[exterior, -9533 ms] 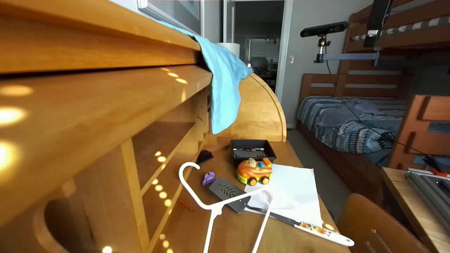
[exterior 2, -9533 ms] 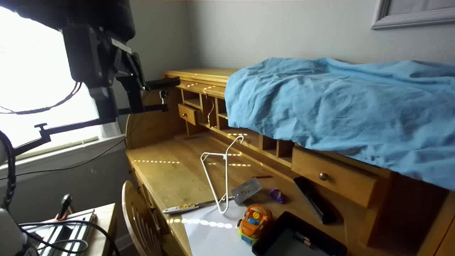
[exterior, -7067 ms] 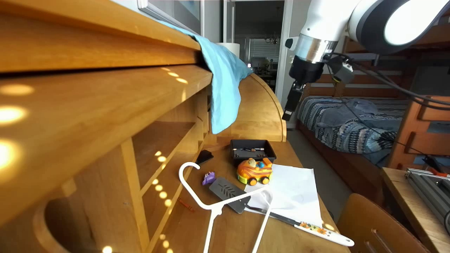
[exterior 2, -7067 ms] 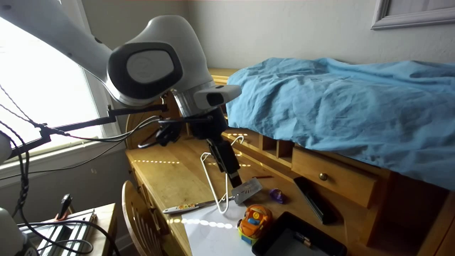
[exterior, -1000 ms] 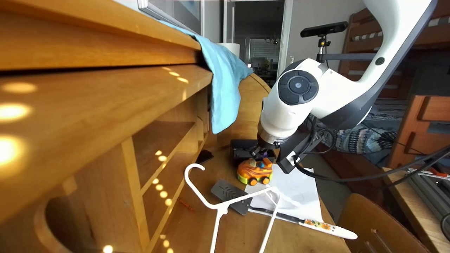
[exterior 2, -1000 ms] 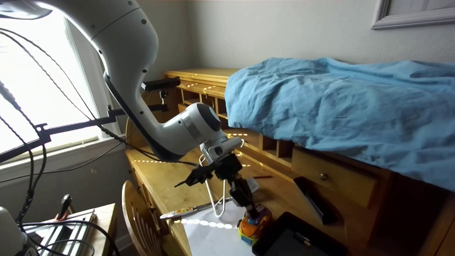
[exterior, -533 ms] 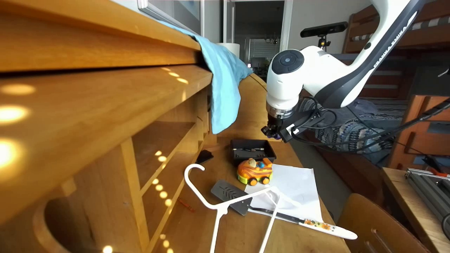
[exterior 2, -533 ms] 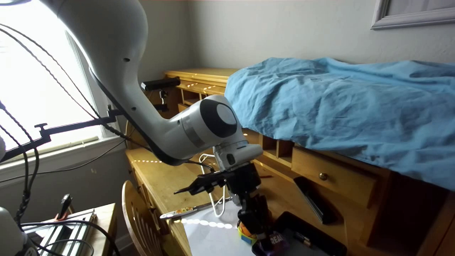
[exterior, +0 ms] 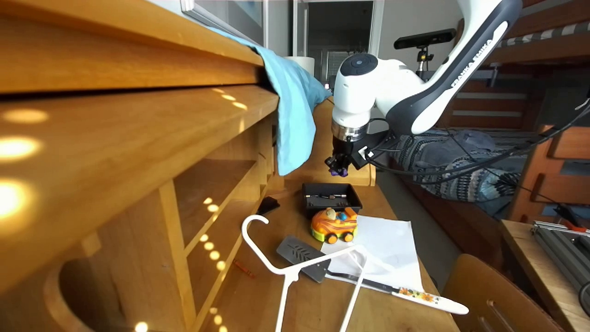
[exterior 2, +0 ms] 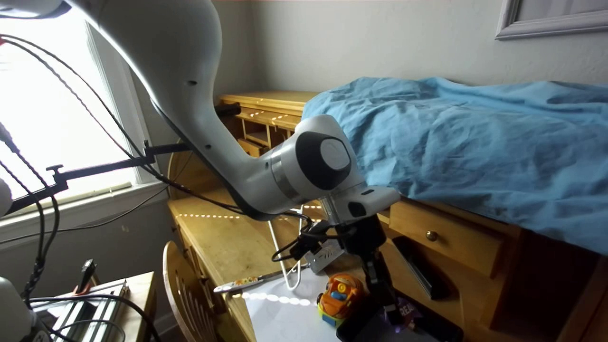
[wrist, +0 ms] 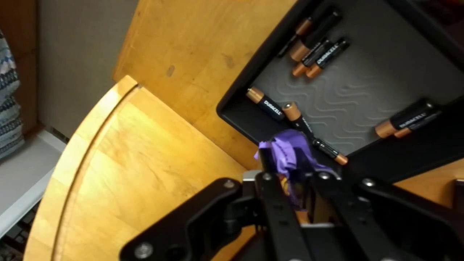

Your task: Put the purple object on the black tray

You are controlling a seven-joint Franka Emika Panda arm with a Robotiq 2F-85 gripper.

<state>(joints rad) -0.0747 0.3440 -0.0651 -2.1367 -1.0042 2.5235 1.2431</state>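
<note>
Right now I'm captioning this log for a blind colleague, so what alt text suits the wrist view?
The gripper pinches a crumpled purple wrapper, seen against the edge of a black tray holding loose batteries, some marked Duracell. To the left lie a wooden desktop and a curved wooden side panel.

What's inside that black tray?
In the wrist view, several batteries with copper-coloured ends lie inside the black tray. The gripper and the purple object it holds cover part of it; anything behind them is hidden.
</note>
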